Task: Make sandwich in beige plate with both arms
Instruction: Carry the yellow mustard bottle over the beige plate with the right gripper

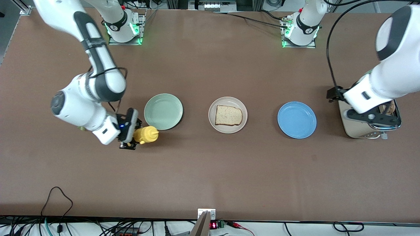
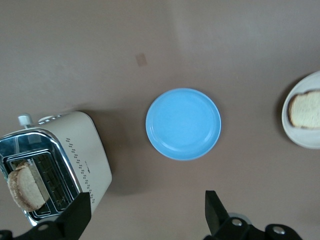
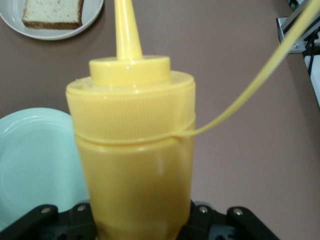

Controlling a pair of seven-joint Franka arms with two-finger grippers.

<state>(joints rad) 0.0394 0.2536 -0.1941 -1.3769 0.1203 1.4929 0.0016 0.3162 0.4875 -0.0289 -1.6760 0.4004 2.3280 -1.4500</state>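
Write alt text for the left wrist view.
The open left gripper hangs over brown table beside a beige toaster with a round bread slice in its slot. A round blue plate lies empty; a beige plate holds square bread.

We see a wide brown bench (image 1: 210, 170) under even light. Black cables (image 1: 59, 196) (loosely tangled) trail along its near edge.

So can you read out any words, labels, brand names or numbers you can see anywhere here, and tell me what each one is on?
No text can be read.
yellow squeeze bottle: plain, no label.
toaster: only rows of dots on its side, no words.
small red display at the table edge nearest the front camera: glowing marks, too small to read.
beige plate, blue plate, mint-green plate: unmarked.
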